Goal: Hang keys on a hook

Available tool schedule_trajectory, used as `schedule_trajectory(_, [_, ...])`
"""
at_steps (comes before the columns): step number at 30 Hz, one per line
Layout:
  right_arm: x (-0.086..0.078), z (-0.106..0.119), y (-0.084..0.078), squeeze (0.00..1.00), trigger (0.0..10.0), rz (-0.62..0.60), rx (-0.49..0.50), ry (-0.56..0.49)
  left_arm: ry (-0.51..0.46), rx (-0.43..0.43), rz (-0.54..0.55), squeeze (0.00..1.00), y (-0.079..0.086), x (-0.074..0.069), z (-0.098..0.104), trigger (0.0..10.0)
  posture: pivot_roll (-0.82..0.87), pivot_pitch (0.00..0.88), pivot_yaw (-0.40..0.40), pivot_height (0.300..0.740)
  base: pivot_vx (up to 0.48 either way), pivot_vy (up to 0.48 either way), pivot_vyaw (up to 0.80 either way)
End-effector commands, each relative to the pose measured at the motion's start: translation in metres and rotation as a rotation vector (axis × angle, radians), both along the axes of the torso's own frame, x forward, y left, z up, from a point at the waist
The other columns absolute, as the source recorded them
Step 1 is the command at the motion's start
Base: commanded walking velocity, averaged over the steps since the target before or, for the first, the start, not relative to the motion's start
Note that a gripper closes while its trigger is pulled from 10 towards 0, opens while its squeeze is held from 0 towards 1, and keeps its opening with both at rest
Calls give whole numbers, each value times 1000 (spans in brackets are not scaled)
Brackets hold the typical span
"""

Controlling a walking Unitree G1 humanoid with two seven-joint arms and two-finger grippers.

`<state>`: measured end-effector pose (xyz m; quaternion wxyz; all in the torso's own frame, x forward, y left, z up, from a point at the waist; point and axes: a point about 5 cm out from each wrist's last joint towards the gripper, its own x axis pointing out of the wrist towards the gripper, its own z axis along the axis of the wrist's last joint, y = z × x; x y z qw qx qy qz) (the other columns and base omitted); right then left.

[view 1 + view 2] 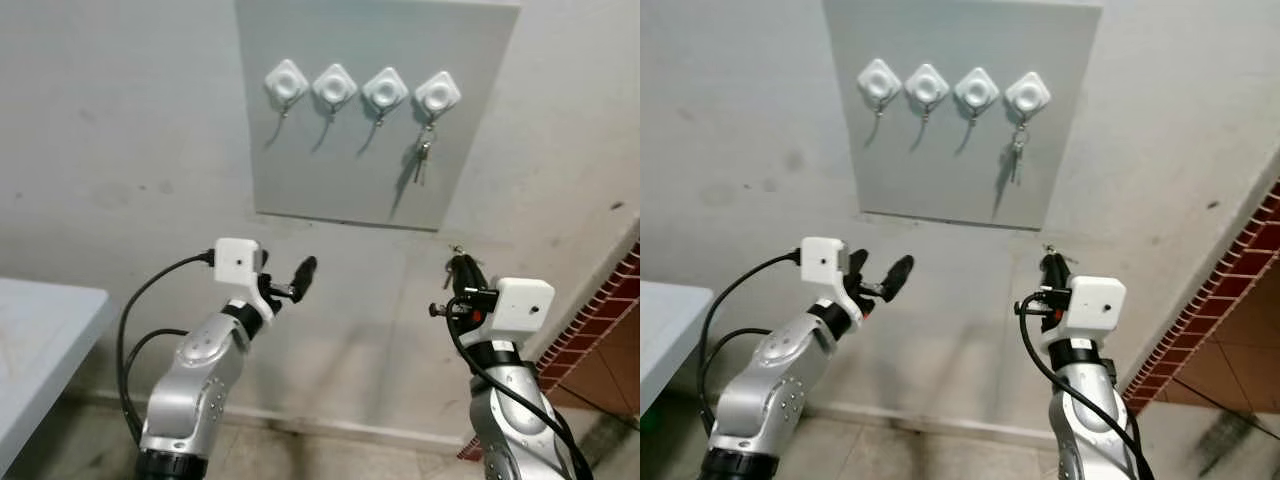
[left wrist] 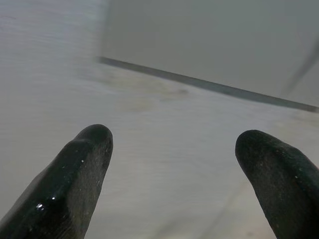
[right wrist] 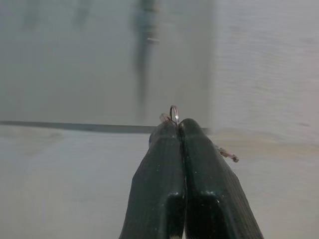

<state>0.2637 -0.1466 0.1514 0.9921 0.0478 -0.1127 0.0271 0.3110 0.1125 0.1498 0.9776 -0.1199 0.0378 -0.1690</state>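
Grey wall board (image 1: 300, 150) carries four white hooks (image 1: 337, 86); one key set (image 1: 423, 160) hangs from the rightmost | right gripper (image 3: 178, 124), jaws clamped on keys (image 1: 458, 262) with ring (image 3: 173, 112) protruding upward, ready for hooking, sits below the board | left gripper (image 1: 290, 282) idle, jaws apart | no readable writing

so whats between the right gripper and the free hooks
Bare wall and the grey board's lower part, in the left eye view; the right gripper holds keys below the three free hooks.
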Motion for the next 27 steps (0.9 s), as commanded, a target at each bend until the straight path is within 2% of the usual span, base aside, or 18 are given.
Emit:
schedule_trajectory(1, [2, 5, 2, 0, 10000, 22, 2, -9, -8, -9, 0, 0, -4, 4, 6, 10000, -47, 37, -14, 740, 0, 0, 0])
schedule_trajectory(4, [4, 6, 6, 0, 10000, 68, 5, -5, -52, -14, -38, 0, -11, 7, 16, 10000, -44, 36, -19, 740, 0, 0, 0])
schedule_trajectory(6, [8, 9, 7, 0, 10000, 84, -4, -16, -93, 12, -52, 0, -14, 10, 24, 10000, -47, 37, -20, 740, 0, 0, 0])
schedule_trajectory(15, [29, 26, 8, 0, 10000, 133, -39, -65, -143, 8, -168, 0, -32, 15, 41, 10000, -53, 42, -29, 740, 0, 0, 0])
schedule_trajectory(20, [42, 37, 15, 0, 10000, 202, -46, -99, -203, 12, -262, 0, -46, 8, 53, 10000, -55, 52, -29, 740, 0, 0, 0])
schedule_trajectory(27, [54, 48, 22, 0, 10000, 256, -44, -131, -255, 26, -318, 0, -52, 1, 63, 10000, -52, 57, -25, 740, 0, 0, 0])
